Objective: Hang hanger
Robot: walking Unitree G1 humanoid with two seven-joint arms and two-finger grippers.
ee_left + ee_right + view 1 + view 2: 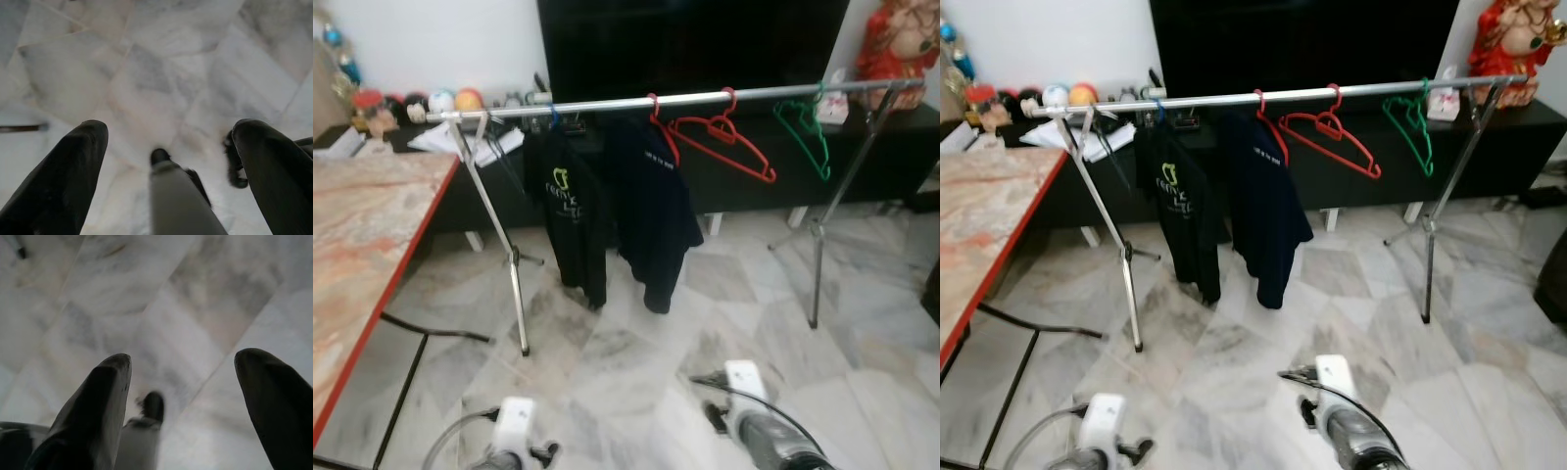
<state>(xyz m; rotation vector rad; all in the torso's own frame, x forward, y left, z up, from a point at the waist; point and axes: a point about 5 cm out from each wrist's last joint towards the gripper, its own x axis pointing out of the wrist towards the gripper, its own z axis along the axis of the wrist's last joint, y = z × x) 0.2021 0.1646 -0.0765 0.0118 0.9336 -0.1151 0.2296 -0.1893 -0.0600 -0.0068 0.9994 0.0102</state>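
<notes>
Left eye view: red hanger and green hanger hang on rail; left gripper and right gripper both spread, empty, well below rail; hanging apparently done, next withdrawal.

my 9 o'clock: marble-top table, red edge | my 12: big dark TV on low black cabinet | 11-12: two dark shirts hanging, green-print one beside plain one | 10: papers, coloured balls | 2: red figurine | under me: marble floor
</notes>
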